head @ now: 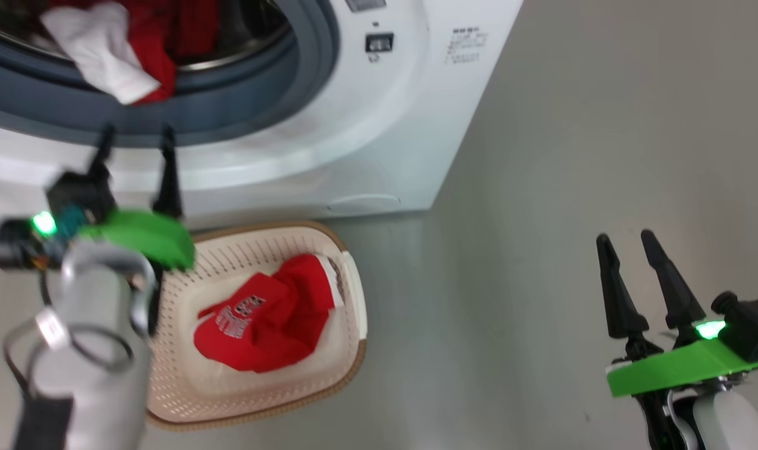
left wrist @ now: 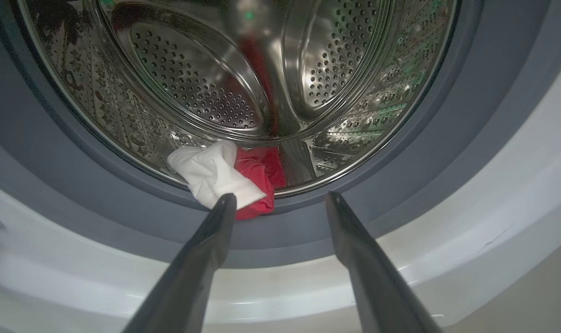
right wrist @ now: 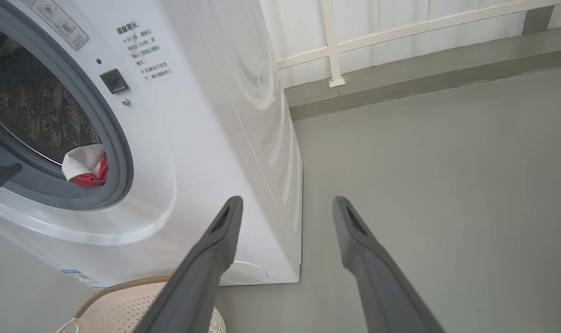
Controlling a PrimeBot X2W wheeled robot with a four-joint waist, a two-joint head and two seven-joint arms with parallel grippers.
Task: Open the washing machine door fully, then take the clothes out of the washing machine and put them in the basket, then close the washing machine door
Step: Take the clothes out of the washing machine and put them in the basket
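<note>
The left pincer [head: 136, 140] lines up on the next garment [left wrist: 234, 178], with one jersey [head: 260, 322] already in the basket [head: 354, 294].

That pincer hangs spread wide and empty at the mouth of the washing machine [head: 379, 125], whose opening stands uncovered. The red-and-white garment drapes over the grey gasket [left wrist: 401, 175] just ahead of its tips, close by one finger. The basket sits below and behind it, the red lettered jersey inside. The right pincer [head: 625, 239], also spread and holding nothing, hovers well off to the side over the floor [head: 541, 187]. My reckoning: door opened, one piece moved, this one to fetch, then the door to shut.
</note>
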